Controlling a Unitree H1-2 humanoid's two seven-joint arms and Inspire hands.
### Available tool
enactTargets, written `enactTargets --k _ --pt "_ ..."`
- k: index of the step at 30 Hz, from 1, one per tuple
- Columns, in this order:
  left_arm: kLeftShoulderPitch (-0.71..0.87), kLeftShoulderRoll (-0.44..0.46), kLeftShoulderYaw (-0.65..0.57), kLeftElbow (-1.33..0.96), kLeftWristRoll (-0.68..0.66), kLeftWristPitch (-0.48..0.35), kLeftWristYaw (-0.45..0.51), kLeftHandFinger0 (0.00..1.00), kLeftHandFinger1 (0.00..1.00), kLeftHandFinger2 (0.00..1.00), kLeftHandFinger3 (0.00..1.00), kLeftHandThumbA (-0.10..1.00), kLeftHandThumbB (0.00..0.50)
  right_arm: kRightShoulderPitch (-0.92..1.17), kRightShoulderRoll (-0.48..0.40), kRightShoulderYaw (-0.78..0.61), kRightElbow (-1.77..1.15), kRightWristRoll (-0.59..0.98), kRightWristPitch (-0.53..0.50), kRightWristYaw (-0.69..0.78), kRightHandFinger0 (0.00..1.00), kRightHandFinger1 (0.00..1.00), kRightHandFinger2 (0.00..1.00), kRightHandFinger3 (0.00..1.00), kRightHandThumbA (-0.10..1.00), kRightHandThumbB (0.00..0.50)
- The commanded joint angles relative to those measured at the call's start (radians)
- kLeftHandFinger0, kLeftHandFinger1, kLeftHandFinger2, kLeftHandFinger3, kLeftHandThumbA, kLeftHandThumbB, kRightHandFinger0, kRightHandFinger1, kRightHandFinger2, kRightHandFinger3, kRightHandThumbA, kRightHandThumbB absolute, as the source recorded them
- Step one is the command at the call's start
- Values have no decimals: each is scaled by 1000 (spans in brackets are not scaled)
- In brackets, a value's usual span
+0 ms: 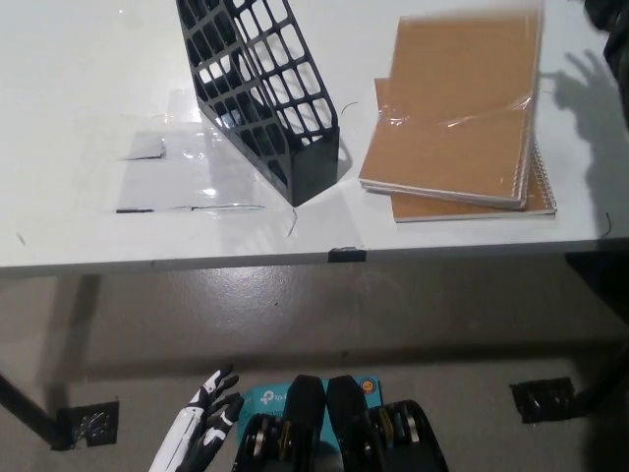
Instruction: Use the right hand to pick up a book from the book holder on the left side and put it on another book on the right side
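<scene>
Two brown spiral-bound books are stacked on the white table (79,226) at the right, the upper one still falling flat. The upper book's near edge rests on the lower book (472,208), of which only the near edge and a left strip show. No hand holds them. A black mesh book holder (260,88) stands tilted left of the stack and looks empty. Of my black right hand (617,37), only a sliver shows at the top right edge, above its shadow on the table. My white left hand (206,428) hangs low at the lower left, fingers apart, holding nothing.
Clear tape and dark marks (162,172) lie on the table left of the holder. The table's front edge (246,261) runs across the picture, with grey floor below. A small black clip (346,255) sits on that edge.
</scene>
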Motion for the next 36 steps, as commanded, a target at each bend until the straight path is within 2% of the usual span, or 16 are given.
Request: enactTargets --k 1,4,6,9,10,12,13,14,15,16,18,22,27,29,32,36 --pt "2 1 -5 -16 16 -49 11 792 877 939 984 907 92 -67 -17 16 -7 -20 -66 13 0 494 896 1000 -100 120" --pt "3 1 -8 -23 21 -49 10 789 882 944 986 914 84 -54 -10 30 -2 -31 -51 9 0 510 941 1000 -100 111" --pt "5 0 -5 -31 18 -32 7 793 882 940 982 913 92 -49 -2 30 7 -32 -36 -6 0 432 923 1000 -100 90" --pt "-1 -2 -1 -29 5 -34 3 803 885 940 980 902 101 -37 2 44 12 -48 -48 0 0 389 839 1000 -100 117" --pt "-5 1 -2 -28 11 -39 4 804 884 940 980 903 100 -34 3 54 15 -58 -43 -4 0 383 828 791 -100 149" --pt "-10 -2 -1 -24 6 -39 4 805 884 940 981 902 100 -34 1 71 25 -73 -37 -1 0 270 692 535 -100 222" --pt "-12 -1 -1 -22 10 -43 6 804 883 939 981 905 101 -28 -3 81 27 -77 -44 28 154 487 886 708 63 262" --pt "-11 -1 -1 -24 10 -42 6 801 882 939 981 907 96 -24 -8 95 25 -81 -40 73 531 927 1000 1000 340 247" --pt "-10 -2 -1 -27 10 -40 5 800 883 939 981 907 95 -17 -16 116 21 -87 -35 140 753 980 1000 1000 361 262" --pt "-11 -3 -1 -32 9 -36 5 797 883 941 981 906 93 5 -29 141 -23 -88 -39 227 1000 1000 1000 1000 534 360" --pt "-19 -5 0 -30 4 -26 2 798 886 946 983 903 100 16 -38 158 -49 -88 -64 257 1000 1000 1000 1000 573 385" --pt "-38 4 6 -20 5 -42 3 808 888 945 979 910 101 90 -39 182 -321 -73 -68 288 1000 1000 1000 1000 688 382" --pt "-59 9 16 -23 -17 -41 -5 872 937 982 1000 910 110 240 -48 210 -925 -37 100 279 1000 1000 1000 1000 769 388" --pt "-69 9 20 -13 -28 -70 -4 923 1000 1000 1000 940 118 286 -50 199 -1125 14 172 274 1000 1000 1000 1000 719 394" --pt "-97 4 33 -9 -43 -75 2 1000 1000 1000 1000 1000 190 342 -83 207 -1366 44 193 290 1000 1000 1000 1000 766 377" --pt "-133 5 43 10 -52 -99 7 1000 1000 1000 1000 1000 194 432 -120 207 -1621 56 215 282 1000 1000 1000 1000 850 381"
